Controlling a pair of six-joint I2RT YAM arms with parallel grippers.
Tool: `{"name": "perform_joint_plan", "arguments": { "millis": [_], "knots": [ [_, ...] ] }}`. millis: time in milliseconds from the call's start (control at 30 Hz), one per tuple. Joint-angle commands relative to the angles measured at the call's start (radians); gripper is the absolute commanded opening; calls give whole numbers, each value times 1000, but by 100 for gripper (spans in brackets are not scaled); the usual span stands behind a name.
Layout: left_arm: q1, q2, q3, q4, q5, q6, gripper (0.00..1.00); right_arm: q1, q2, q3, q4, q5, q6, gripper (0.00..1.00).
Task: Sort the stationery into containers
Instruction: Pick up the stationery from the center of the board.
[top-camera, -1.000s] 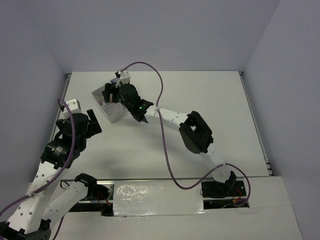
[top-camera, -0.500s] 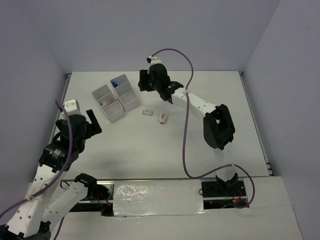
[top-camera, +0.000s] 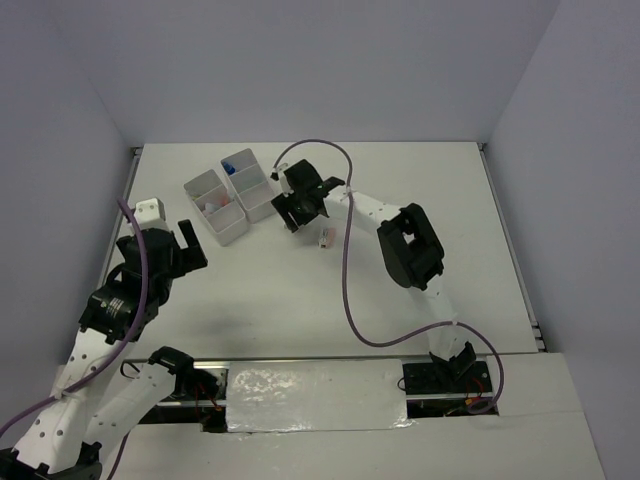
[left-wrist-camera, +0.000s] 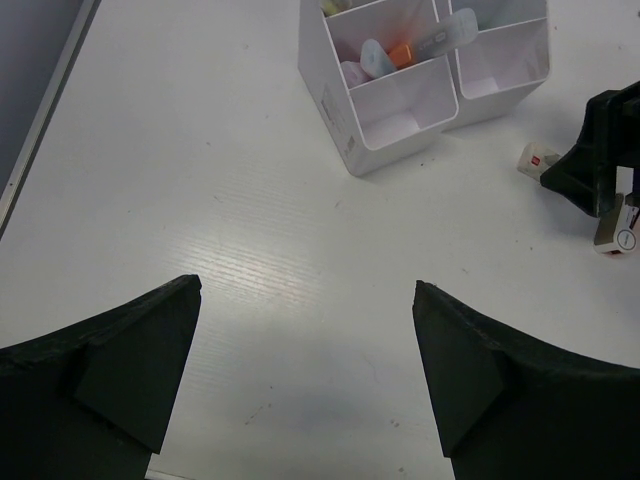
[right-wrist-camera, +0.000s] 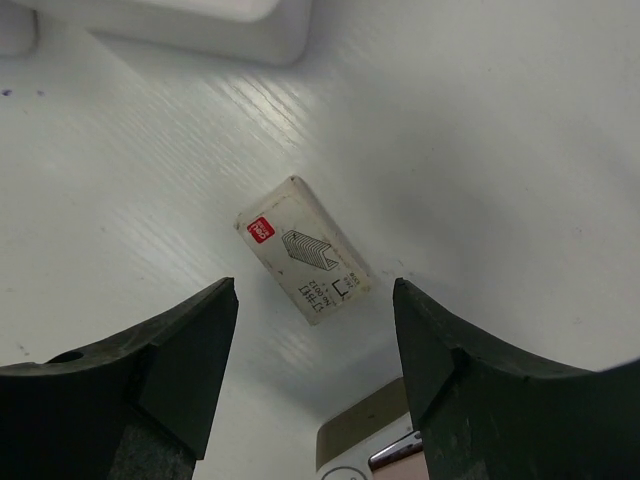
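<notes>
The containers (top-camera: 232, 196) are small white bins at the back left, also seen in the left wrist view (left-wrist-camera: 400, 110), where they hold an orange, a pale blue and a pink item. A small white stationery box (right-wrist-camera: 303, 250) with a red label and a staple drawing lies flat on the table. My right gripper (right-wrist-camera: 315, 295) hangs open right above it, its fingers on either side and apart from it. In the top view my right gripper (top-camera: 290, 217) hides this box. A second small pinkish piece (top-camera: 325, 238) lies just right of it. My left gripper (left-wrist-camera: 305, 290) is open over bare table.
A corner of one white bin (right-wrist-camera: 200, 25) lies just beyond the box in the right wrist view. The right arm's purple cable (top-camera: 345, 260) loops over the middle of the table. The table's left edge (left-wrist-camera: 45, 120) runs near the left gripper.
The right arm left the bins, swung to the far side, then came back and down over the small box. Its jaws changed width on the way. The left arm barely moved.
</notes>
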Motion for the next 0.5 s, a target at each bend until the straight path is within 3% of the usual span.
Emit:
{"name": "perform_joint_plan", "arguments": {
  "millis": [0,300,467],
  "knots": [
    [5,4,-9,54,32,32,99,-3,37,76,-62,2,-77,71],
    [5,22,-10,63,62,46,99,-3,138,211,-156,-19,-149,65],
    [5,27,-12,68,73,53,99,0,135,204,-169,-55,-157,31]
  ]
}}
